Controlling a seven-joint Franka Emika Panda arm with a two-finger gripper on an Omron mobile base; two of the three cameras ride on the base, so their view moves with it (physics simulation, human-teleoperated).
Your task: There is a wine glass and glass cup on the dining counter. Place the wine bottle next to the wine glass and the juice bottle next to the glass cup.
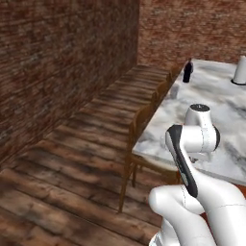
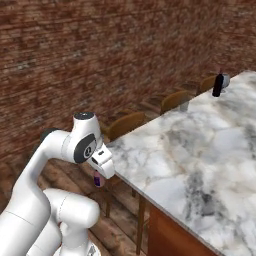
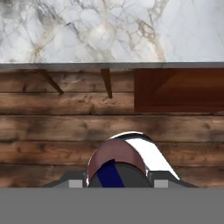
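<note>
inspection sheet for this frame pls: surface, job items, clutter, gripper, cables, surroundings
Surface: dining counter, marbled top.
Job's things: wine bottle upright at the far end beside the wine glass; glass cup near the counter's edge; juice bottle in the gripper, off the counter's edge.
Clutter: white object, unclear.
Grippers: gripper shut on juice bottle.
Cables: nothing seen.
Surroundings: brick wall, plank floor, wooden stools.

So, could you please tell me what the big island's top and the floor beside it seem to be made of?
The white-grey veined island top looks like polished marble or a stone imitation, judging by its cloudy grey veins. The brown plank floor looks like worn, matte wood, with visible board seams and grain.
</note>
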